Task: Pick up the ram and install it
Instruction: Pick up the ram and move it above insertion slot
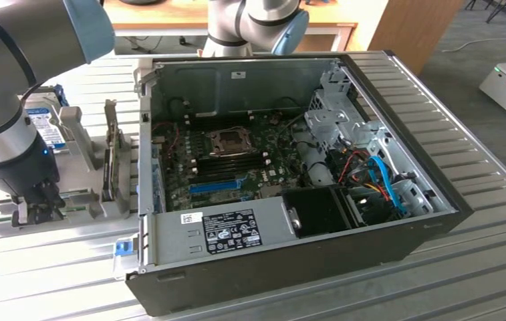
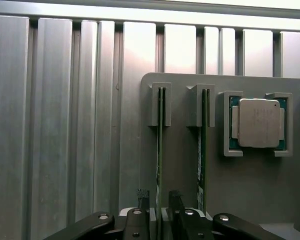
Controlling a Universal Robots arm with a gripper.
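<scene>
Green ram [image 2: 160, 150] stands edge-up in its grey holder [image 2: 180, 170], so the gripper [image 2: 159, 196] straddles it, jaws open, clamping nothing.

The table [image 2: 50, 125] is ribbed bare metal, silvery with a soft satin sheen. The parts holder [image 2: 250, 195] looks like smooth, matt grey plastic. The ram [image 2: 160, 150], seen edge on, is thin green circuit board, and the processor [image 2: 259, 122] has a dull, pale metal lid. The gripper [image 2: 159, 196] is black and slightly glossy, with bright screw heads and rough-patterned fingertips [image 2: 143, 194]. The computer case [image 1: 342, 257] is matt black outside and bare grey sheet metal within, with a white printed sticker [image 1: 230, 231]. The arm [image 1: 21, 40] has smooth, glossy shells.
</scene>
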